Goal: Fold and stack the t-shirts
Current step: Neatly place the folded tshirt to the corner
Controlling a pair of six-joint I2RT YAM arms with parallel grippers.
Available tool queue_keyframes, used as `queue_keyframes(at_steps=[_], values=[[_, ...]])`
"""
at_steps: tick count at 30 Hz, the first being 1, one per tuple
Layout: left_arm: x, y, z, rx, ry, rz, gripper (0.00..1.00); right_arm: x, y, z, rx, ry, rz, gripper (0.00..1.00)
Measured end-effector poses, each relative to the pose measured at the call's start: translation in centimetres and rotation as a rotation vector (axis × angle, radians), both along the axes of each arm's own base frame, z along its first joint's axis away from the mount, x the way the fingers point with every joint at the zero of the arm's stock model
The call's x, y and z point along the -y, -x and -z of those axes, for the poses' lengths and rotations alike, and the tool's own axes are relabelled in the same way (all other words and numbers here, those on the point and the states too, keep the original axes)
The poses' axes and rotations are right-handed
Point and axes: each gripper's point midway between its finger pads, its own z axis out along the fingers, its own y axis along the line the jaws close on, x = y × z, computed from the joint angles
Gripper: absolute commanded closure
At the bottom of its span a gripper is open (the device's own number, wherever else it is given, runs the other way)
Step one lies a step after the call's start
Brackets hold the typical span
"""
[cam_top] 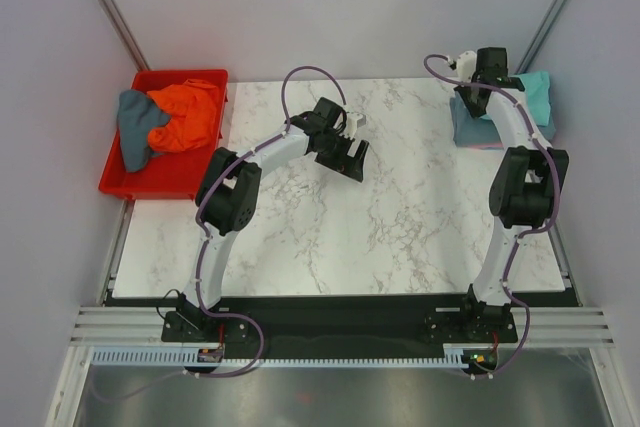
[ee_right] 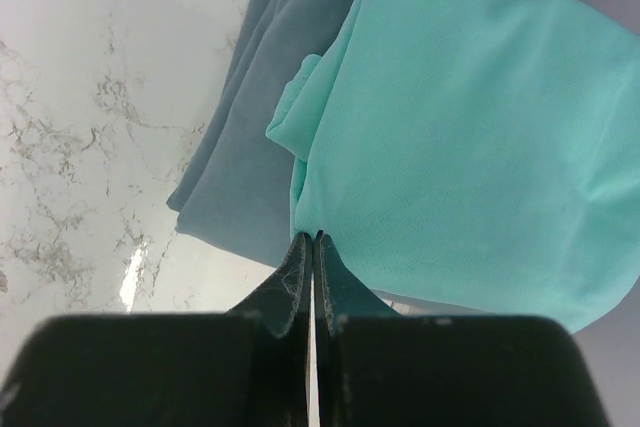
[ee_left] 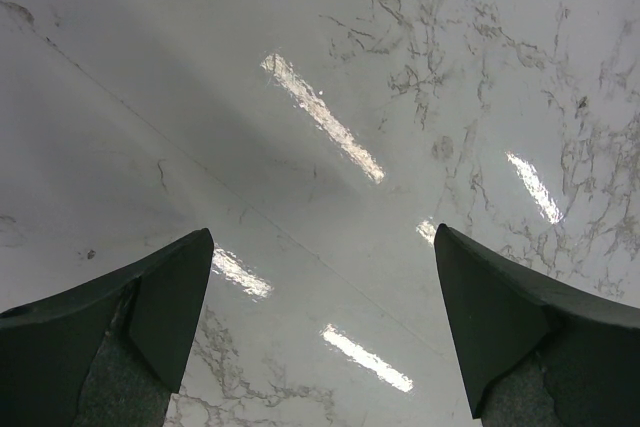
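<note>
A folded teal t-shirt [cam_top: 537,93] lies on a folded blue-grey t-shirt [cam_top: 473,129] at the table's far right edge. Both show in the right wrist view, the teal one [ee_right: 470,117] on the blue-grey one [ee_right: 270,137]. My right gripper [cam_top: 490,77] hangs over this stack. Its jaws are shut, with the tips [ee_right: 310,239] at the teal shirt's near edge and no cloth visible between them. My left gripper [cam_top: 352,159] is open and empty over bare marble [ee_left: 322,237] at the table's middle back. An orange t-shirt [cam_top: 190,112] and a grey-blue t-shirt [cam_top: 135,129] lie crumpled in the red bin.
The red bin [cam_top: 120,185] stands on the table, at its back left corner. The white marble table [cam_top: 400,237] stretches between the arms. Grey walls close in at left, right and back.
</note>
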Motion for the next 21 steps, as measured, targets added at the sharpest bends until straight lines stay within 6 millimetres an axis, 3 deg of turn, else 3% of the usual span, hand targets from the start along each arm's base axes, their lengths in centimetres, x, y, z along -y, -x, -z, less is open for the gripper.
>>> queue_keyframes(at_steps=[9,10,11,15,17,21], values=[[0.0,0.0,0.0,0.0,0.0,0.0,0.01,-0.1,0.8,0.0,-0.021,-0.003,-0.001,1.0],[0.0,0.0,0.0,0.0,0.0,0.0,0.01,-0.1,0.9,0.1,-0.024,-0.003,-0.001,0.96],[0.0,0.0,0.0,0.0,0.0,0.0,0.01,-0.1,0.9,0.1,-0.025,-0.003,-0.001,0.8],[0.0,0.0,0.0,0.001,-0.001,0.0,0.01,-0.2,1.0,0.4,-0.03,-0.015,0.006,0.36],[0.0,0.0,0.0,0.002,-0.002,-0.001,0.01,-0.5,1.0,0.4,-0.026,-0.034,0.009,0.22],[0.0,0.0,0.0,0.003,-0.004,-0.002,0.01,-1.7,0.5,-1.0,0.01,-0.113,0.005,0.13]])
